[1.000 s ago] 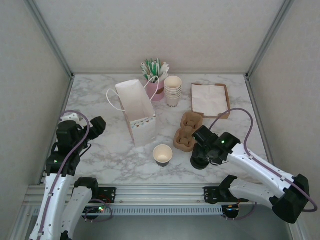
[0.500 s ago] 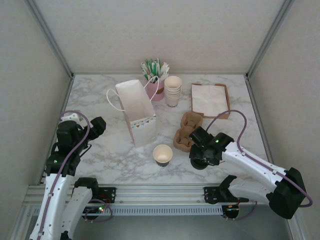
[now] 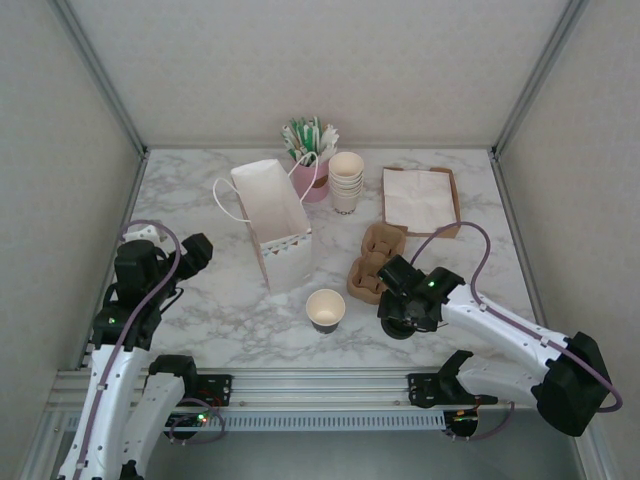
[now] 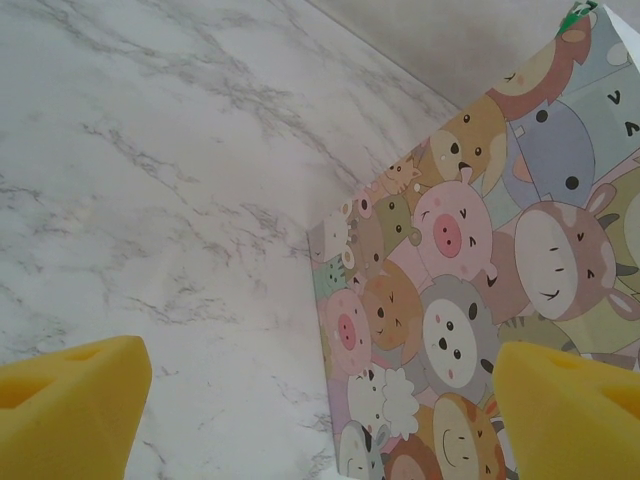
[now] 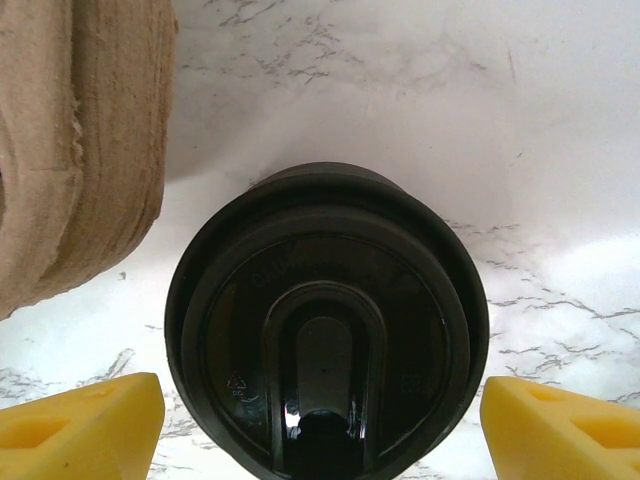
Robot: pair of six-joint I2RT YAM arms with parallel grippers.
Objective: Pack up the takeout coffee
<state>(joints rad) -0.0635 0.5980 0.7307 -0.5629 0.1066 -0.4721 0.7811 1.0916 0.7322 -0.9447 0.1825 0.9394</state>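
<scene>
Right tool (image 3: 400, 320) has edged left, straddling black lid (image 5: 325, 330).

Soft, even light is filling all views; small glints are showing on the takeout coffee (image 5: 325, 330) lid; shadows are staying faint.

White marble table (image 3: 190, 190), patterned gift bag (image 3: 280, 225), cup stack (image 3: 346, 180), pulp carrier (image 3: 375, 262), lidless cup (image 3: 325, 308), stacked black lids (image 5: 325, 350).
</scene>
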